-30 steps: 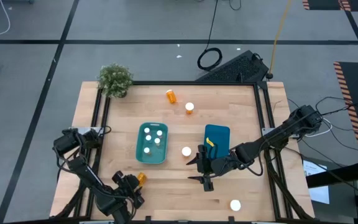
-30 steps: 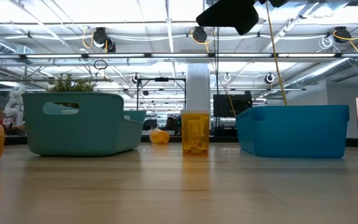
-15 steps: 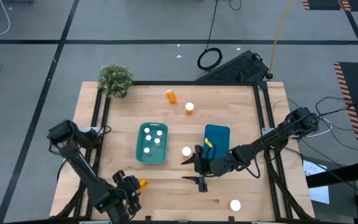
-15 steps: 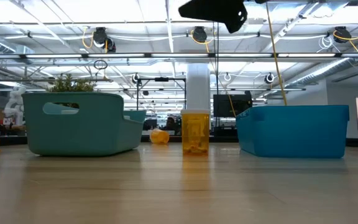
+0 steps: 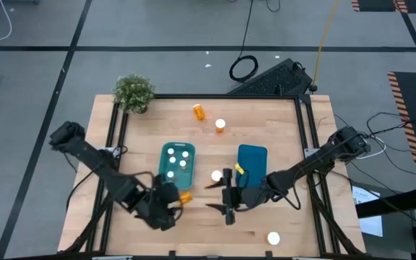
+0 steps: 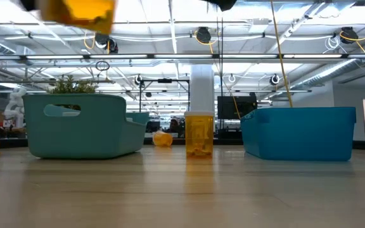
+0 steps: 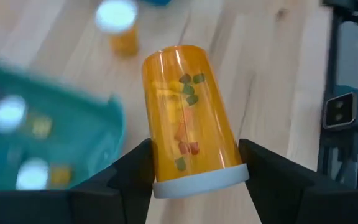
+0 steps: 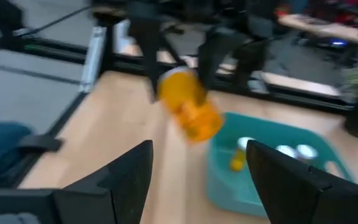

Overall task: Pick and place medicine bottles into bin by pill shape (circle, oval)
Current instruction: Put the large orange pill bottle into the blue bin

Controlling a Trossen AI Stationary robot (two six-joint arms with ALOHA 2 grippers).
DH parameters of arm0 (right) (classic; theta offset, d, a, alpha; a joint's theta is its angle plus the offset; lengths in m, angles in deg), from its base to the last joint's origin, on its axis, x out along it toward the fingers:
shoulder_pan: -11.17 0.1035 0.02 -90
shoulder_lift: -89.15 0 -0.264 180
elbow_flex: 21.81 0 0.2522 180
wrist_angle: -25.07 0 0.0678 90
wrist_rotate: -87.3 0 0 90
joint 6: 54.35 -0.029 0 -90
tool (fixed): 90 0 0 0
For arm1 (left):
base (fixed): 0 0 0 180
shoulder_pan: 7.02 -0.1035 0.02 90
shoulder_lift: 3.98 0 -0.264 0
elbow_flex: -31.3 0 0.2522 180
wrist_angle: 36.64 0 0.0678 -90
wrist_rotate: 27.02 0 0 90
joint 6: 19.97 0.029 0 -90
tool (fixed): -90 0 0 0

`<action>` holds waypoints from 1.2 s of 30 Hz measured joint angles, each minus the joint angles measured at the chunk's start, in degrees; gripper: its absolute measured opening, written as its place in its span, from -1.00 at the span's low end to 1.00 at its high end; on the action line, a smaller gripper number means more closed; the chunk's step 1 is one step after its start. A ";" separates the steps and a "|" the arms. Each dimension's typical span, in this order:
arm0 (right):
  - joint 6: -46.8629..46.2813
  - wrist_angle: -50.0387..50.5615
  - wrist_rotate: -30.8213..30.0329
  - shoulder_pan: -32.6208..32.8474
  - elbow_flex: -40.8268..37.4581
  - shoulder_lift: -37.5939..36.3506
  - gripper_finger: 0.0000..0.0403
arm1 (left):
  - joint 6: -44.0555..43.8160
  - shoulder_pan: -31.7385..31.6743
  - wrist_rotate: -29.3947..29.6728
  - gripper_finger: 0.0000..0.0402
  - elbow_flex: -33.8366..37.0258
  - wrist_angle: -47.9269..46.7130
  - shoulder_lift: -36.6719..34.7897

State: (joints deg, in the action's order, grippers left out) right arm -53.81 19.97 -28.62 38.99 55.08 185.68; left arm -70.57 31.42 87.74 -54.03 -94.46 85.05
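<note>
In the left wrist view my left gripper [image 7: 197, 177] is shut on an orange medicine bottle [image 7: 188, 118] with a white cap. In the high view this bottle [image 5: 185, 195] hangs by the near right corner of the teal bin [image 5: 177, 166], which holds several white-capped bottles. My right gripper [image 5: 211, 196] stands open just right of it, in front of the blue bin [image 5: 251, 165], touching nothing. One bottle [image 5: 216, 175] stands upright on its base between the bins. Others are at the near right [image 5: 273, 237] and far side [image 5: 220, 125], and one lies on its side [image 5: 198, 111]. My left gripper pinches the orange bottle between its two fingers at the white cap end [image 7: 197, 182], one finger [image 7: 135, 171] on each side. The orange body sticks out forward past the fingers, toward the table's right. The bottle is lifted clear of the table.
A small green potted plant [image 5: 133, 92] stands at the table's far left corner. Black frame rails [image 5: 110, 130] run along the left and right table edges. In the low view the standing bottle [image 6: 199, 134] sits between the teal bin [image 6: 81, 123] and the blue bin [image 6: 300, 132].
My left gripper has risen from the near left of the table with the orange bottle and carried it right, toward the teal bin's near right corner; the bottle is now lifted clear. My right gripper has shifted a little toward the table's left, still open.
</note>
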 joint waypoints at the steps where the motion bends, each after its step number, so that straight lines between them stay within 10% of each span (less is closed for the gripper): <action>1: 0.14 -0.26 -1.10 -0.28 0.02 0.00 0.27 | 3.62 -1.16 -0.54 0.11 0.00 2.13 0.09; 15: -5.52 2.93 -1.17 -1.12 0.02 0.04 0.51 | 26.16 -12.32 -9.89 0.11 0.00 12.82 0.66; 36: -2.53 3.17 2.24 -1.12 0.02 0.04 0.11 | 30.12 -11.71 -11.48 0.11 0.00 15.85 0.66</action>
State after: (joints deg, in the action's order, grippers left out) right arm -56.33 23.14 -26.38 37.87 55.10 185.72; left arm -40.45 19.70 76.26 -54.03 -78.61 85.71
